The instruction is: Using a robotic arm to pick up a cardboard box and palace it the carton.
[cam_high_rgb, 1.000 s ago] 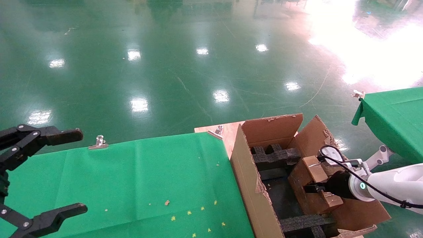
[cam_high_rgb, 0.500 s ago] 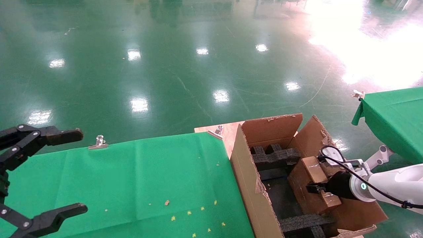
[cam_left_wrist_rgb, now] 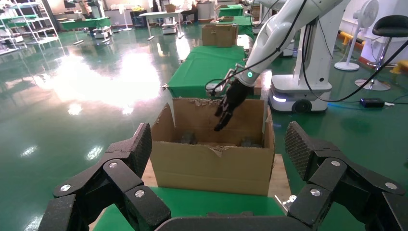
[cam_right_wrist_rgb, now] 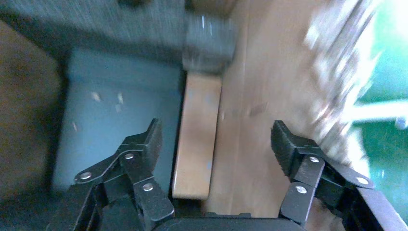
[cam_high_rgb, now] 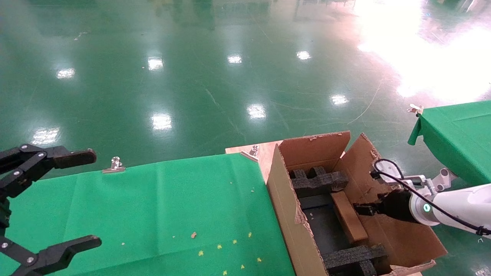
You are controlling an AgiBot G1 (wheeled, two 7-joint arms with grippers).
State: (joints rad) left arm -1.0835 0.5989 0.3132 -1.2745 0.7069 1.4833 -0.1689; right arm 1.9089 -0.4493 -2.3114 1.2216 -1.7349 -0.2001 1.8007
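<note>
The carton (cam_high_rgb: 284, 203) stands open at the green table's right end, flaps up, black foam inserts (cam_high_rgb: 318, 180) inside. The small cardboard box (cam_high_rgb: 347, 218) lies down in the carton beside its right wall, showing only a narrow brown face. My right gripper (cam_high_rgb: 364, 209), on the white robotic arm (cam_high_rgb: 456, 205), hovers open just above and to the right of the box, apart from it. The right wrist view shows the box (cam_right_wrist_rgb: 197, 144) as a tan strip below the open right gripper (cam_right_wrist_rgb: 217, 134). My left gripper (cam_high_rgb: 92, 199) is parked open at the far left.
Green cloth covers the table (cam_high_rgb: 153, 211), held by metal clips (cam_high_rgb: 114, 165). A bare wooden board edge (cam_high_rgb: 264, 153) meets the carton. A second green table (cam_high_rgb: 456, 138) stands at the right. In the left wrist view the carton (cam_left_wrist_rgb: 211, 166) faces my open left gripper (cam_left_wrist_rgb: 219, 144).
My right gripper has opened and let go of the cardboard box. The box has dropped lower into the carton, and the gripper has lifted slightly away. The left arm has not moved.
</note>
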